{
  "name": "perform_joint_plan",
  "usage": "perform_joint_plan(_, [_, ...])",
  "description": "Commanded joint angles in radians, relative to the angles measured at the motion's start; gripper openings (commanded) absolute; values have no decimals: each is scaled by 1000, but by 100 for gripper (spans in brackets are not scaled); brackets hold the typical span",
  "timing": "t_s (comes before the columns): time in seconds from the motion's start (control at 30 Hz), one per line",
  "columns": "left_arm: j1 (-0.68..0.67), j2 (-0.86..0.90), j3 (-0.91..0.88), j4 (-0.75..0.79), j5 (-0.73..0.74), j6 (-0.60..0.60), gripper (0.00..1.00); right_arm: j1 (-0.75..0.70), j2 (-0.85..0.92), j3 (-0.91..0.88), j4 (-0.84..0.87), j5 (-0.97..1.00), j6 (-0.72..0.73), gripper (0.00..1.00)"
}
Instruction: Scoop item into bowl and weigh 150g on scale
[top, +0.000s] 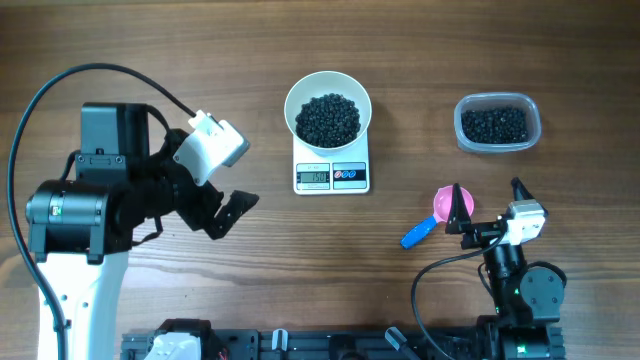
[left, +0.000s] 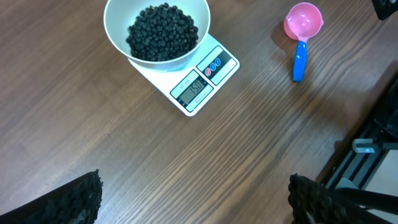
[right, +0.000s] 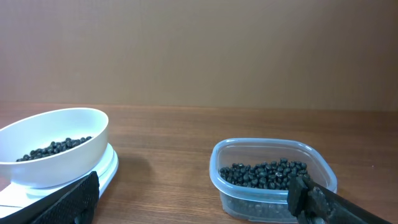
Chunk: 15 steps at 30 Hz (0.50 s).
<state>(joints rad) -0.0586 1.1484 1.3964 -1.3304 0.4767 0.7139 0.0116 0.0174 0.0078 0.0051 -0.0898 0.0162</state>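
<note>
Closest up are the fingers: left tool (left: 196, 202) and right tool (right: 194, 202) are both spread wide, holding nothing. Beads (top: 328, 118) are heaped in the bowl (top: 291, 105) on the scale (top: 332, 176), with more in the tub (top: 535, 125). Pink scoop (top: 441, 211) lies on the bench (top: 150, 40) beside the right tool. Looks like the weight-check step; I can't read the display. If it's short, grab the scoop's blue handle.

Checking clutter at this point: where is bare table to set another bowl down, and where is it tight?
Free: the wood left of the bowl, beyond the left gripper; the gap between bowl and tub; the front middle, between scale and scoop. Crowded: front right, where scoop, right gripper and tub sit close.
</note>
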Motion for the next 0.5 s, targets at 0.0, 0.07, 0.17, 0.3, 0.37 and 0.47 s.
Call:
perform_joint_plan(0.0, [6,3,16,-45,-3,10,100,4,-14,-3,1,-16,-13,100])
perform_joint_plan(0.07, [6,-6,14,-60,-7,-1,100,4,-14,-3,1,-16,-14,100])
perform_joint_plan(0.17, [6,-55,10,-48,-45,-97,100,4,-14,-3,1,-16,-14,100])
perform_joint_plan(0.3, [6,-137,3,-12,-79,-207,100,4,-14,-3,1,-16,-14,99])
perform_joint_plan(0.37, [6,-185,-27,29,-95,-271,100,4,-14,-3,1,-16,-14,100])
perform_joint_plan(0.47, [6,-249,-98,102,-124,-337,100,4,-14,-3,1,-16,-14,100])
